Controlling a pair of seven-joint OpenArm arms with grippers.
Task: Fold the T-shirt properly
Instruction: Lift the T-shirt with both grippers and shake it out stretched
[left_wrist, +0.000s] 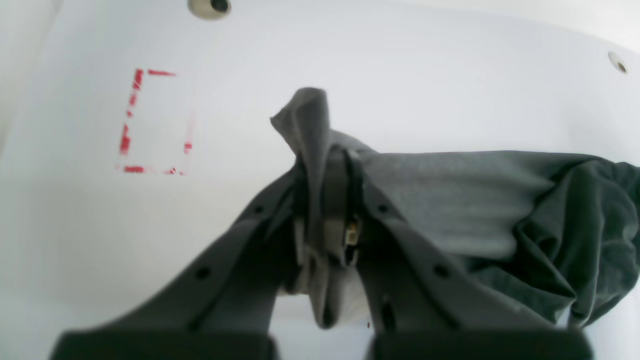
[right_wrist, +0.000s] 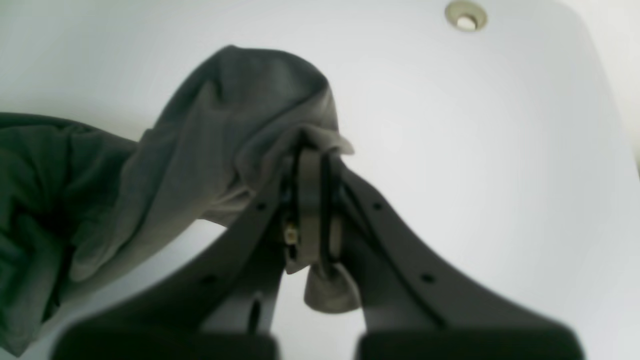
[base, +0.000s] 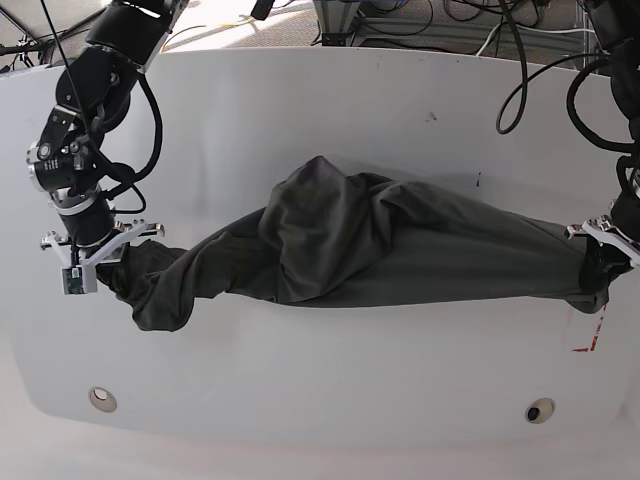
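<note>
We've barely started: both sets of jaws are pinching the T-shirt (base: 360, 240), stretched bunched and ropey between them over the white surface (base: 330, 380). No folds yet, flattening still to do.

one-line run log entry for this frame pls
phase: T-shirt stretched between arms | left gripper: shut on T-shirt | right gripper: shut on T-shirt | cloth: bunched, middle sagging on white table | fold: not yet

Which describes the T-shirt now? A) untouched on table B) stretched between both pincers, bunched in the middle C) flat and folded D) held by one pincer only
B: the left pincer and right pincer each clamp an end of the T-shirt, which is bunched at mid-span.
</note>
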